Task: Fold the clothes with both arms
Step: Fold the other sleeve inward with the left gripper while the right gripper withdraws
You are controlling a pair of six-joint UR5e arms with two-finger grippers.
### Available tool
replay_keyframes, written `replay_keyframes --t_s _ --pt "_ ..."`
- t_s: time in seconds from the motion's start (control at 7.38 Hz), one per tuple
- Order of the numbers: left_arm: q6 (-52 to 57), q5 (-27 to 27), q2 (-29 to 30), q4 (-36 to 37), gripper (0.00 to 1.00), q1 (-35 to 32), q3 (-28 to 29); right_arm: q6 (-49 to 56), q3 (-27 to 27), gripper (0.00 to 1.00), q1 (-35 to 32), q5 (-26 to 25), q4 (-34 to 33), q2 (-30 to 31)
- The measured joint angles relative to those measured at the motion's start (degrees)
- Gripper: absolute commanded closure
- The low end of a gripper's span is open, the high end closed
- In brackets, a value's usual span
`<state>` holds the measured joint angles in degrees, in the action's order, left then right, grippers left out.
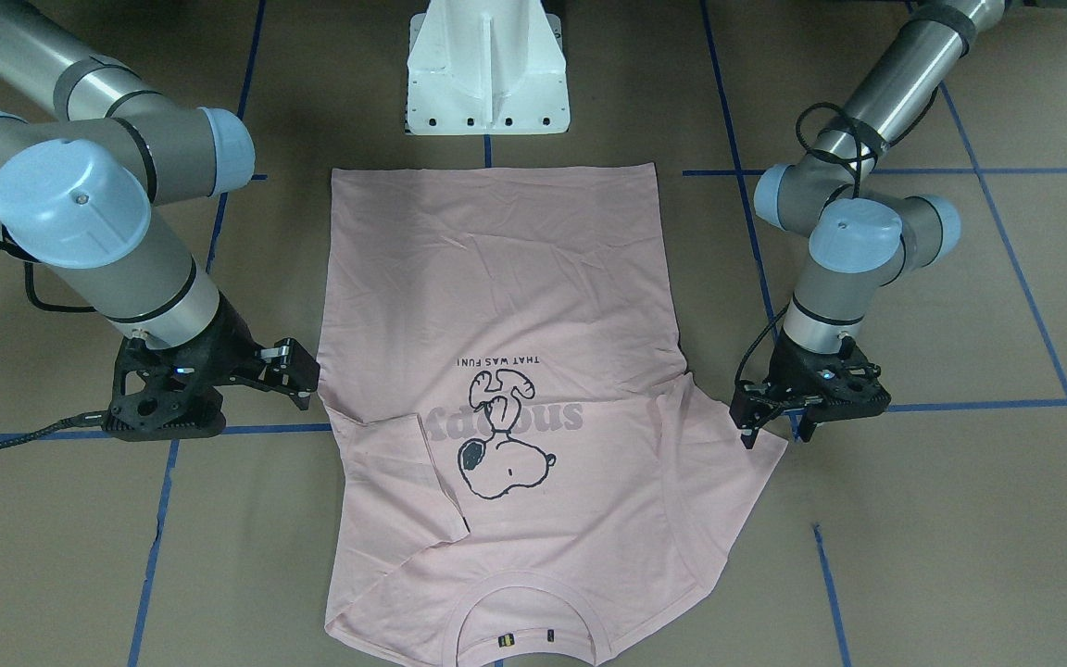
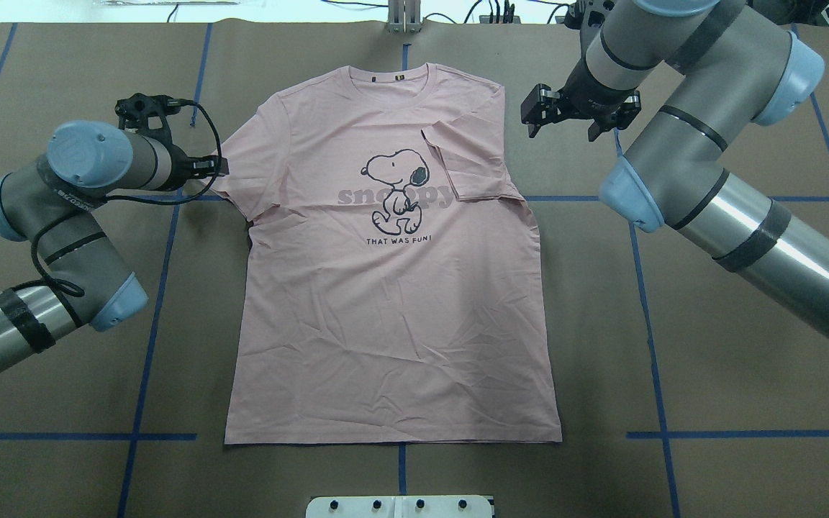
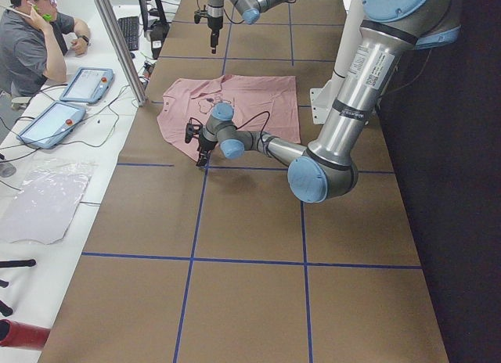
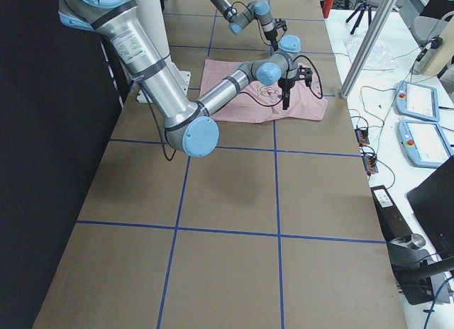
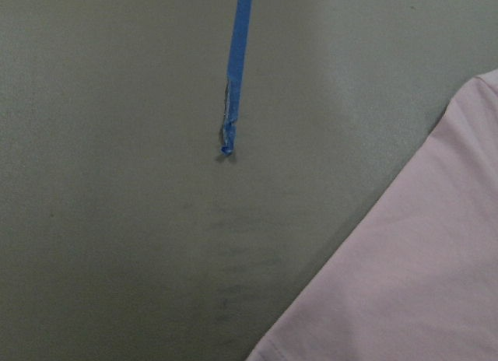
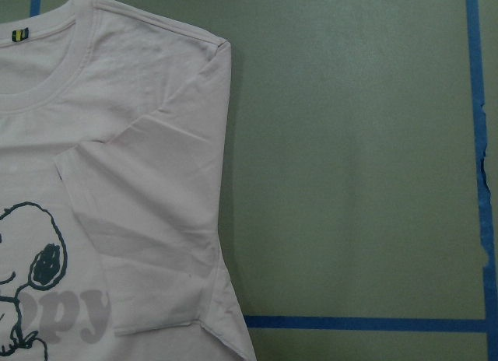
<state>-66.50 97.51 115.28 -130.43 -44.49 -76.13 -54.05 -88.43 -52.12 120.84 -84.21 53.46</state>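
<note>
The pale pink Snoopy T-shirt [image 2: 386,309] lies flat and print-up on the brown table, with its collar [image 2: 388,72] on the far side. It also shows in the front view [image 1: 515,278]. The sleeve on my right [image 2: 472,165] is folded inward over the chest, which the right wrist view [image 6: 148,244] also shows. The other sleeve [image 2: 242,187] lies spread out. My left gripper [image 1: 774,431] is open, fingers pointing down at that sleeve's outer edge. My right gripper [image 1: 304,375] is open and empty, just beside the shirt's folded side.
The white pedestal base [image 1: 487,74] stands at the shirt's hem end. Blue tape lines [image 2: 162,288] cross the brown table cover. An operator [image 3: 31,42] sits beyond the collar-side table edge, with tablets [image 3: 82,85] and a metal pole [image 3: 117,42] there.
</note>
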Motion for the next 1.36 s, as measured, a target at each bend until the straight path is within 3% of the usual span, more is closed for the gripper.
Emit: replay_keyframes --t_s 0.27,0.41,0.95,1.36 --pt "0.3 0.0 0.0 0.0 0.91 0.1 0.0 0.1 0.1 0.0 0.0 0.0 0.0 0.1" --pt "0.4 0.0 0.0 0.0 1.0 0.2 0.0 0.1 0.1 0.0 0.1 0.0 0.1 0.1" --pt "0.3 0.4 0.8 1.7 1.0 0.2 -2.5 -0.2 0.2 0.0 0.2 -0.1 0.2 0.0" --pt "-5.0 0.5 6.8 11.5 1.0 1.3 -6.8 -0.2 0.2 0.0 0.2 -0.1 0.2 0.1"
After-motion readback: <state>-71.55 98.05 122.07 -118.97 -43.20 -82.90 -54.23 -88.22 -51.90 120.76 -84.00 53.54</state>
